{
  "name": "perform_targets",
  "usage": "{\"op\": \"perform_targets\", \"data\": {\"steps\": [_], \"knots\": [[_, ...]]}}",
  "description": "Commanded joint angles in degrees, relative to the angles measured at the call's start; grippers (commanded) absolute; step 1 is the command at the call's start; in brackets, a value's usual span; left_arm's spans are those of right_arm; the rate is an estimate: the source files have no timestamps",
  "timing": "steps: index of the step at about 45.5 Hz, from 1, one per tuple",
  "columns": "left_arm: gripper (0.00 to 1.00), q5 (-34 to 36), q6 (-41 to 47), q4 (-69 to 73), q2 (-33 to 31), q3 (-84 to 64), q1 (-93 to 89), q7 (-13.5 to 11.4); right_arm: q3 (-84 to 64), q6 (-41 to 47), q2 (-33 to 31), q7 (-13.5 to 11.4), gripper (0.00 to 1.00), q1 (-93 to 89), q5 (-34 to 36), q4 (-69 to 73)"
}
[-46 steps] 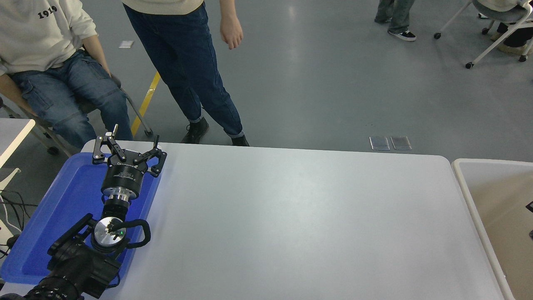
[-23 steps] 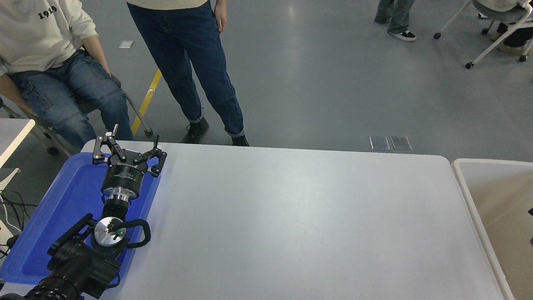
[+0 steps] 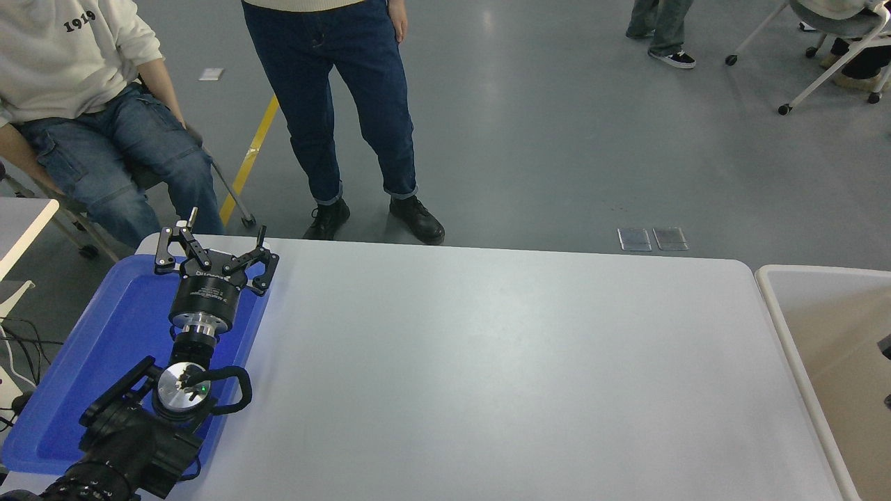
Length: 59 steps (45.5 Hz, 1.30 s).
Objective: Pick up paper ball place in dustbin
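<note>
While parked at the lower left and, by the look of it, kept clear of the work: left gripper, hanging above the blue tray, jaws spread wide. Grips nothing, touches nothing; only bare blue plastic beneath.

Just to the right of that gripper, across to the far side: white table, with no wad lying anywhere on it. No sign of the paper ball at all; cannot tell whether already dropped or carried out of sight.

Well apart to the right, past the table's end: dustbin, thick pale rim and beige inside, set alongside the table, probably for a short carry. Over its inside, at the picture's edge, a dark sliver, likely the right gripper; too little showing to tell whether spread or closed, or holding anything.

Beyond the left gripper, across the table's far edge: a seated person and, to the right, a standing person, both clear of the table.
</note>
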Motion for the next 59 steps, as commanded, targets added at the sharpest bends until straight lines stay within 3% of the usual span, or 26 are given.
{"op": "perform_targets", "data": {"steps": [1,11,19,28,32,39,45,59], "knots": [[1.0,0.02,0.01,0.0,0.0,0.0,0.0,0.0,10.92,0.45,-5.05,0.0,1.0,0.76,-0.11,5.91],[1.0,0.02,0.01,0.0,0.0,0.0,0.0,0.0,22.08,0.98,-12.7,-0.09,1.0,0.58,-0.02,17.86],[1.0,0.02,0.01,0.0,0.0,0.0,0.0,0.0,26.82,0.89,-14.55,0.18,1.0,-1.79,-0.02,24.29],[1.0,0.02,0.01,0.0,0.0,0.0,0.0,0.0,41.06,1.68,-14.9,3.34,1.0,-4.95,0.24,30.52],[1.0,0.02,0.01,0.0,0.0,0.0,0.0,0.0,45.98,2.82,-14.37,7.11,1.0,-6.62,0.77,33.69],[1.0,0.02,0.01,0.0,0.0,0.0,0.0,0.08,48.89,2.73,-10.51,16.07,1.0,-8.03,3.93,36.42],[1.0,0.02,0.01,0.0,0.0,0.0,0.0,0.0,49.33,3.08,-8.05,21.96,1.0,-9.26,10.95,38.35],[1.0,0.02,0.01,0.0,0.0,0.0,0.0,0.08,51.18,9.23,-2.51,31.38,1.0,-13.48,13.51,43.63]]}}
